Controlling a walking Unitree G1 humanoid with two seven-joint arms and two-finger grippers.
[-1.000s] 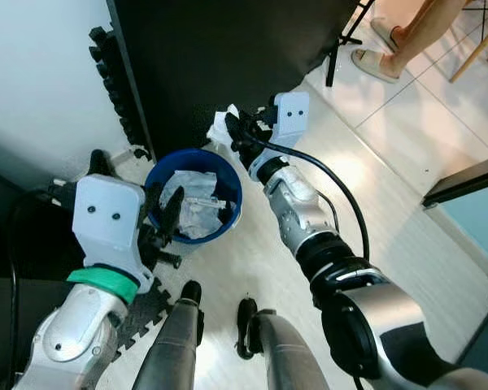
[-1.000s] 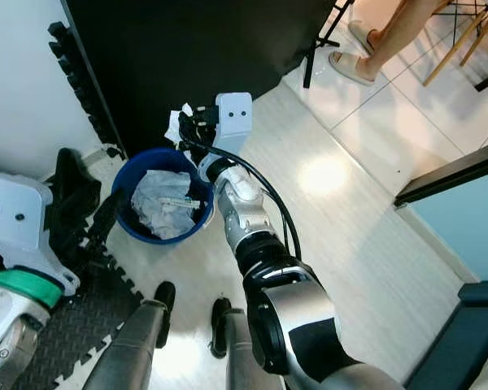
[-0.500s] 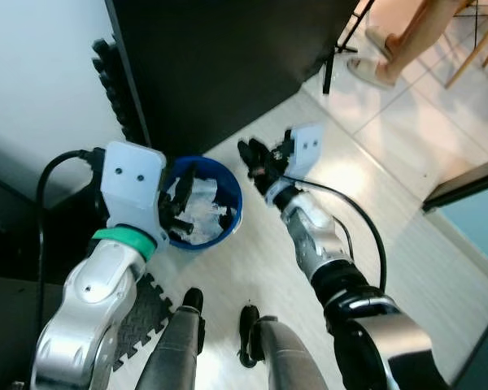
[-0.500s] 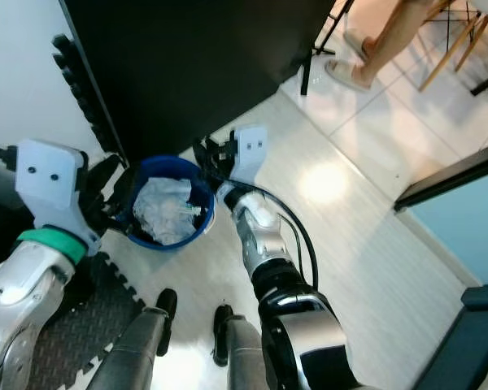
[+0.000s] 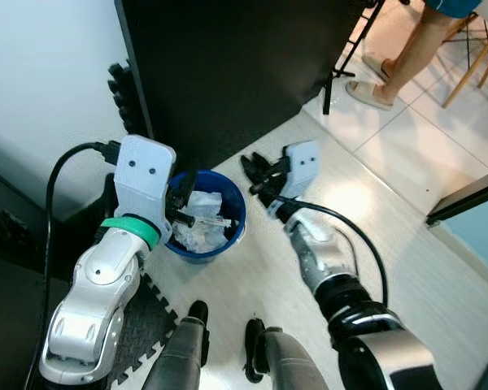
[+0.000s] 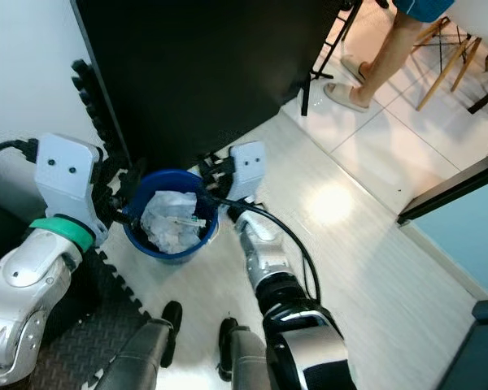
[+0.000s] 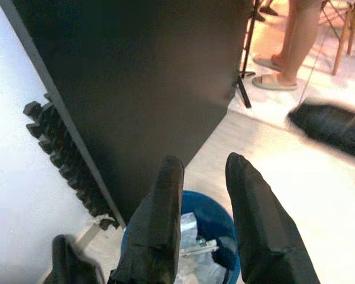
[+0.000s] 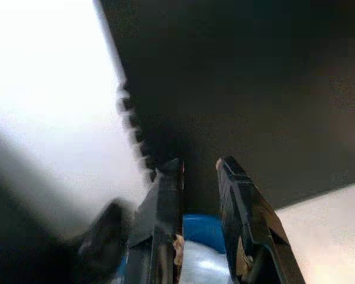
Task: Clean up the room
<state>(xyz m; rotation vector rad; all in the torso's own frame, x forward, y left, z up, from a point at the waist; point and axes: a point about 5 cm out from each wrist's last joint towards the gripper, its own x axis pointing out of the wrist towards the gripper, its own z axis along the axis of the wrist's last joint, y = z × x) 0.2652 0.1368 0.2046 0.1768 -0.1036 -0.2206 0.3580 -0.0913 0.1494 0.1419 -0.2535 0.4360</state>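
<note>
My right gripper (image 5: 256, 172) hangs beside the blue bin (image 5: 236, 213), off its rim on the side toward the open floor, with the fingers parted and nothing between them that I can see. The wrist camera is blurred, so a scrap stuck to one finger (image 8: 165, 213) may or may not be paper. From this gripper the bin lies to my left and slightly back toward my body. Its mouth faces straight up, so anything I drop has to come in from above the rim.

My left gripper (image 6: 124, 205) sits at the opposite rim, against the dark foam mat (image 6: 106, 325), also open and empty. In its wrist view the bin's mouth shows just past the two fingertips (image 7: 165, 177). Both arms flank the bin and I judge the left one slightly nearer to the opening.

The bin is round, smooth plastic, and partly filled with crumpled white paper (image 6: 169, 218), soft and springy, with a thin pale stick-like piece (image 5: 205, 218) lying across it.

Behind it stands a flat black panel (image 5: 228, 73), matte. The floor (image 5: 390, 211) is pale, glossy plank. A person's sandalled feet (image 5: 372, 81) stand close together.
</note>
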